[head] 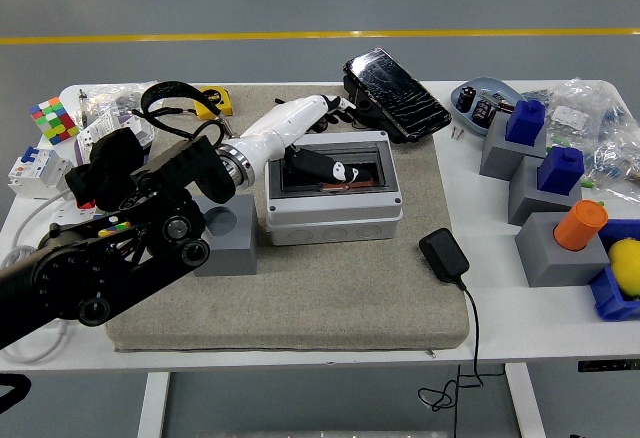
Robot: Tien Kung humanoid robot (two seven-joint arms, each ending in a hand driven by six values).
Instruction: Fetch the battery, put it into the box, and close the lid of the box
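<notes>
The one grey box [333, 193] sits on the mat [300, 278] with its clear lid [335, 170] down flat; an orange battery inside can be made out through it. The left hand [318, 138] moves over the lid's far left part, white with dark fingers [322, 167], gripping nothing. Just left of the hand stands one grey block [227, 241]. Well to its right on the desk [500, 343] are three grey blocks, two topped blue [525, 121], one orange [582, 225]. Near those lies one black adapter [445, 256].

The black left arm [110, 258], with round joints and looped black cable, carries a white-and-black robot hand [305, 143], seemingly silver-collared.
</notes>
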